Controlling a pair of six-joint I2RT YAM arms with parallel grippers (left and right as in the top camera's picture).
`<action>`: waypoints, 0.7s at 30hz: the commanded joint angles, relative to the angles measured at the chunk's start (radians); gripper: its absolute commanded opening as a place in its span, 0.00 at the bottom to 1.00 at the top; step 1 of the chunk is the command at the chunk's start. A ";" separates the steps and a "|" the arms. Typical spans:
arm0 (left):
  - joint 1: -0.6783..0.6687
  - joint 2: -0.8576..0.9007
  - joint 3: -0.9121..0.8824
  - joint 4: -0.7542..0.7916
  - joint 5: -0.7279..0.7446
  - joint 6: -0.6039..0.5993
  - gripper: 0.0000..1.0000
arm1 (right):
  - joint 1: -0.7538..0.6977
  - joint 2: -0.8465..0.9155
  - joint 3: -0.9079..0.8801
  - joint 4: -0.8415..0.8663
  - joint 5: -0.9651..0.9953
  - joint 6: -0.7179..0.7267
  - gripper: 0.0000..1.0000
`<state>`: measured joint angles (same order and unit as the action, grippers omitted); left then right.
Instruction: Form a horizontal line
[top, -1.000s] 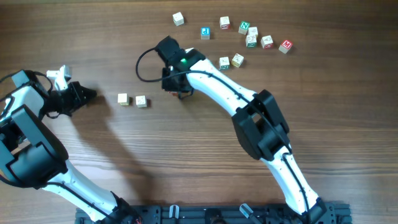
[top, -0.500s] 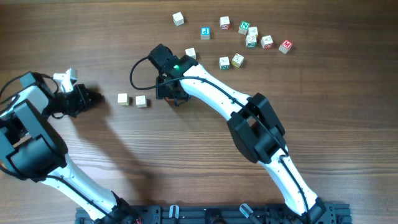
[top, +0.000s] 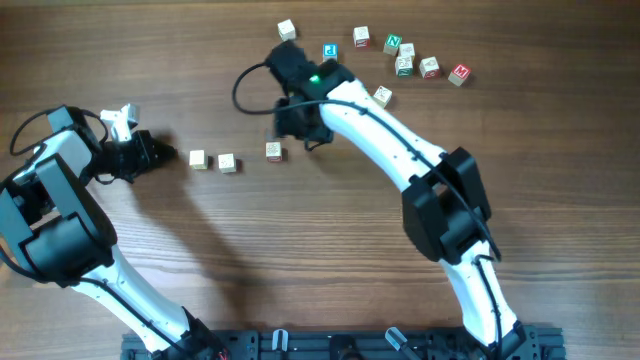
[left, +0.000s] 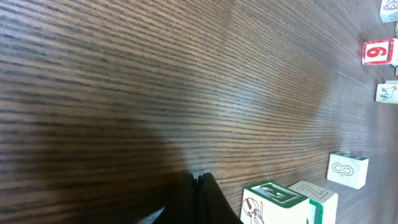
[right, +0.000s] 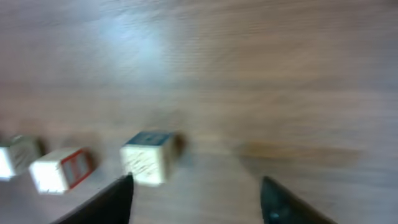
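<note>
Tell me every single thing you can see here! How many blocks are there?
line cubes: three, pale cream, left of the middle, roughly in a row with gaps.
loose cubes: at least eight showing, pale, mostly with coloured markings, scattered along the top; the arm may hide more.
table: one, brown wood, under everything.
cable: one, black, looped beside the right arm.
left end effector: one, black, shut and empty, left of the row.
right end effector: one, black, open and empty, near the row's right end.
</note>
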<state>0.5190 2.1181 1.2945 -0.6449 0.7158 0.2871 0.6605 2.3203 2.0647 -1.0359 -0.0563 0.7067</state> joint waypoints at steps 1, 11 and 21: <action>0.000 0.012 -0.005 -0.006 -0.014 0.020 0.04 | -0.013 -0.020 -0.034 0.037 0.071 -0.055 0.42; 0.000 0.012 -0.005 -0.005 -0.014 0.019 0.04 | -0.012 -0.020 -0.226 0.281 -0.173 -0.151 0.21; 0.000 0.012 -0.005 -0.040 0.009 0.019 0.04 | -0.005 -0.020 -0.227 0.288 -0.204 -0.217 0.21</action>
<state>0.5190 2.1181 1.2945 -0.6769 0.7200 0.2871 0.6483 2.3154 1.8420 -0.7464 -0.2398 0.5114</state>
